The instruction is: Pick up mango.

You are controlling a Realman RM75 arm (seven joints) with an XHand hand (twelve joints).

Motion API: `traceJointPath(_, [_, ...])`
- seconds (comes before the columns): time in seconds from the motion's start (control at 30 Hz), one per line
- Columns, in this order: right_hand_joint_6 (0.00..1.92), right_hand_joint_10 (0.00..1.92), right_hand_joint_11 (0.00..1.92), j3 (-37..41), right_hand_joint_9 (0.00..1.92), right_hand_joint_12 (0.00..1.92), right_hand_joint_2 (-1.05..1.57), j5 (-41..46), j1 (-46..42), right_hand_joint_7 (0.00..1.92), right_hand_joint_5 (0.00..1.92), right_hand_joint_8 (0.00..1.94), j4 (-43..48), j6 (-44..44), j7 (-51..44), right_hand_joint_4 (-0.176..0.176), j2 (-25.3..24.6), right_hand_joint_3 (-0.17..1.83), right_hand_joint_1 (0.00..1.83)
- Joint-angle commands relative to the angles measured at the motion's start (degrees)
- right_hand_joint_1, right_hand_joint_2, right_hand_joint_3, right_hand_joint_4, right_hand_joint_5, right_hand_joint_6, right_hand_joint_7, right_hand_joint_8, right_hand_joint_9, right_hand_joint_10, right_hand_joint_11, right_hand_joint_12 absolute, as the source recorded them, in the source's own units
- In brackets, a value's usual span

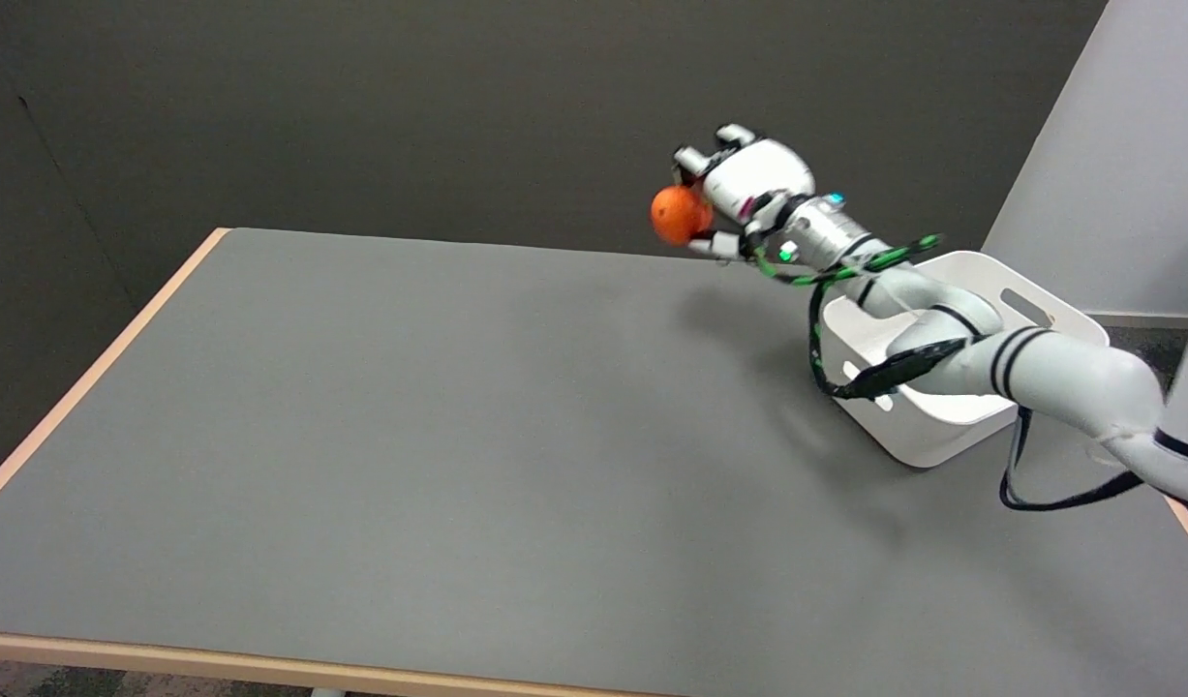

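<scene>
Robot hand (739,189) clasps the mango (680,214), fingers wrapped above and below to secure it. The fruit hangs above the desk (439,436), apparently lifted.

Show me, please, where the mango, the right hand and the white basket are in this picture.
mango (678,215), head view, on its orange front.
right hand (739,184), head view, on the white back of the hand gripping the mango.
white basket (1058,312), head view, on its far rim.
</scene>
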Motion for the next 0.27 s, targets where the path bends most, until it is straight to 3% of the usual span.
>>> traceJointPath(0.03, [1.74, 1.76, 0.17, 59.74, 0.7, 1.92, 1.21, 1.3, -33.74, 0.7, 0.46, 1.6, -23.7, -5.7, 0.07, -0.051, 5.87, 0.32, 1.08])
traceJointPath(0.13, [1.74, 1.89, 0.18, 69.44, 0.72, 1.92, 1.21, 1.3, -40.81, 0.71, 0.45, 1.63, -29.07, -9.24, -0.12, -0.069, 2.67, 0.33, 1.08])
traceJointPath(0.27, [1.72, 1.91, 0.19, 80.75, 0.72, 1.92, 1.18, 1.3, -46.66, 0.71, 0.46, 1.65, -36.28, -12.91, -0.94, -0.067, -1.78, 0.38, 1.08])
